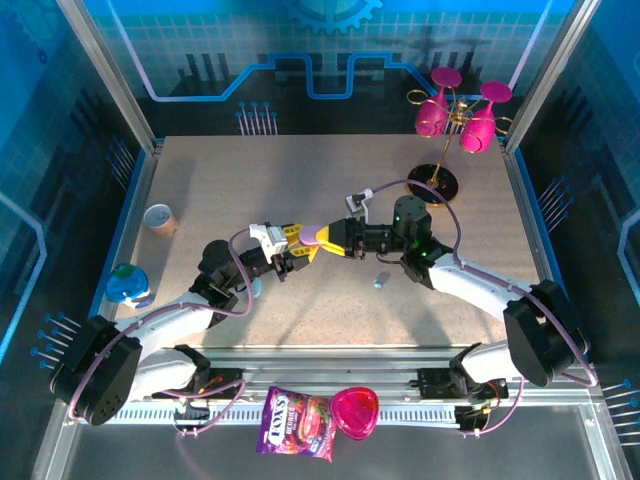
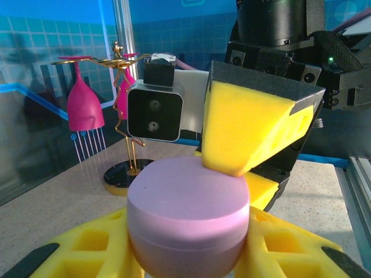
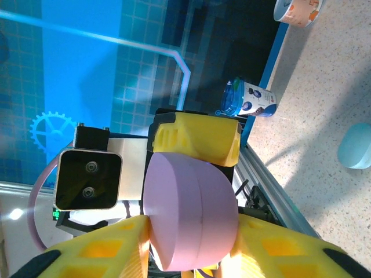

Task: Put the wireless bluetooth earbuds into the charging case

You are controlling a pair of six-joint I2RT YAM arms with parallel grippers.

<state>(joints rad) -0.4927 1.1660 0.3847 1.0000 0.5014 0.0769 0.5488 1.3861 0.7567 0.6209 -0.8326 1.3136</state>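
Observation:
A closed purple charging case [image 1: 322,236] hangs above the middle of the table between both arms. My left gripper [image 1: 300,245] is shut on it, its yellow pads [image 2: 87,243] pressing the case [image 2: 188,214] from both sides. From the right, my right gripper [image 1: 338,238] has its fingers [image 3: 98,249] against the case [image 3: 191,217] on both faces, one finger [image 2: 249,127] resting on the lid. A tiny pale earbud [image 1: 379,281] lies on the table below the right arm. A pale blue rounded thing [image 3: 355,146] lies on the table near the left arm.
Pink glasses on a gold stand [image 1: 455,120] occupy the back right. A paper cup [image 1: 160,218] and a blue can [image 1: 128,283] stand at the left edge. A candy bag [image 1: 297,424] and a pink heart-shaped box [image 1: 355,410] lie on the near rail.

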